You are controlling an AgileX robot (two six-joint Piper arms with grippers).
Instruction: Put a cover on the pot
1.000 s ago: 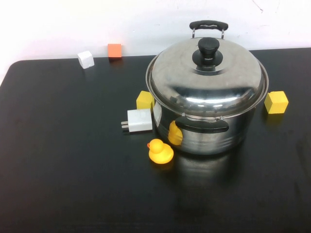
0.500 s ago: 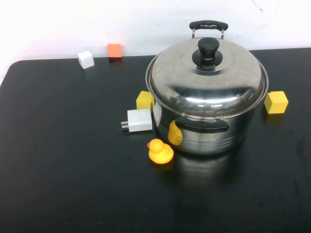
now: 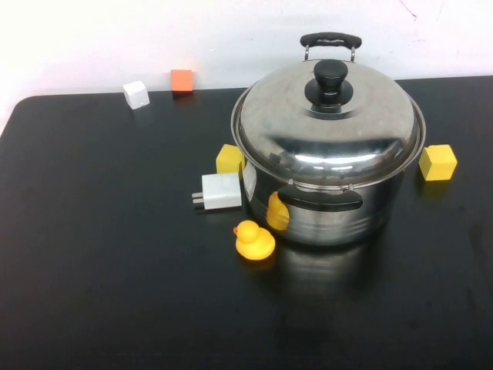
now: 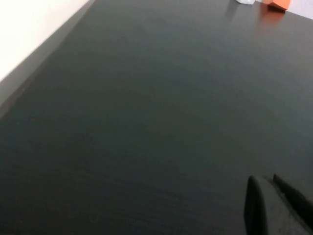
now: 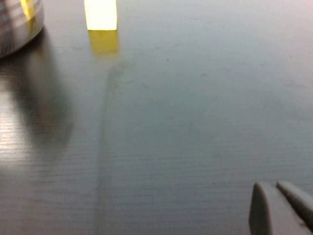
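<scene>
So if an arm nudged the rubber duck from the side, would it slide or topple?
The rubber duck looks small and hollow, so probably light; on the smooth table it would likely skid. Its rounded base may let it rock. The left gripper and right gripper hang over bare table.

Left gripper [image 4: 274,203] over black table [image 4: 146,122].

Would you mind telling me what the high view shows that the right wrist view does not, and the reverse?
Only the high view shows the lid seated on the pot, the rubber duck, the white charger and the orange cube. Only the right wrist view shows the right gripper, fingers together, low over bare table. Both show the pot's wall and the yellow cube to its right. The left gripper appears in neither.
</scene>
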